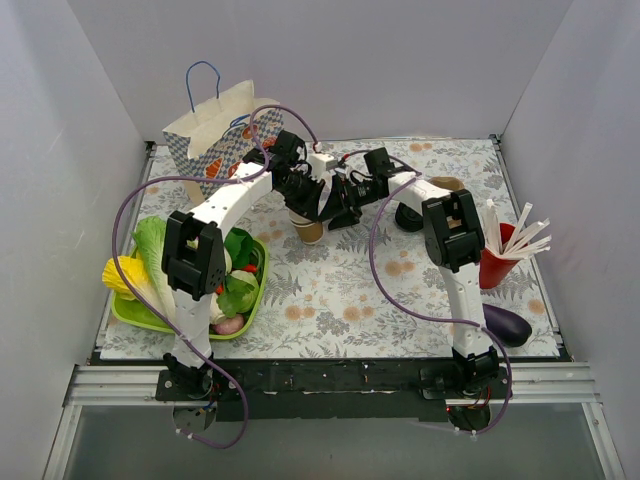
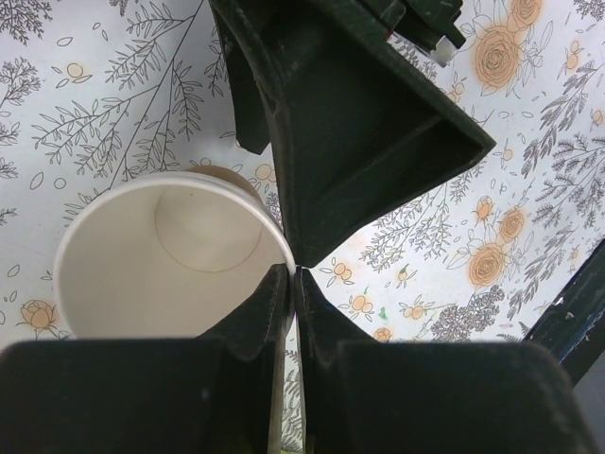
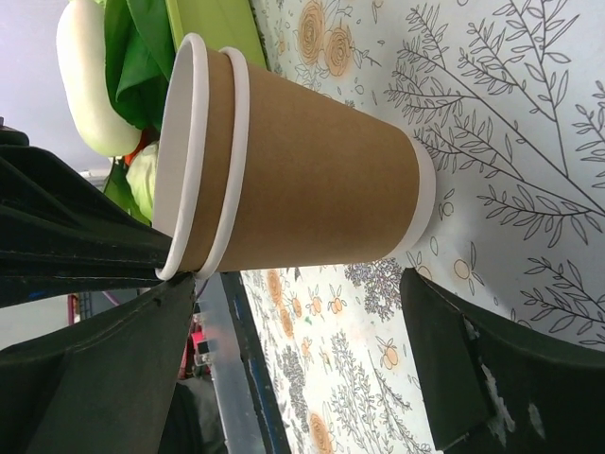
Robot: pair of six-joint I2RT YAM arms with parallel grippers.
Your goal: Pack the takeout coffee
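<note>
1. Cup of tan paper stands on the floral counter, somewhat beyond the middle, toward the far edge. Its top is open and the white inside shows in the left wrist view.
2. From the right wrist view, two white rims sit one just under the other at the cup's top.
3. The left fingers are clamped on the cup's rim. One is inside the wall and one outside, with only the wall between them.
4. The right fingers are spread wide apart alongside the cup's wall. I cannot tell whether either touches it.
5. A paper bag stands at the far left corner.
6. A green tray of vegetables lies near the near left corner.
7. A red cup of white sticks stands by the right edge, with an eggplant nearer the near right corner.
</note>
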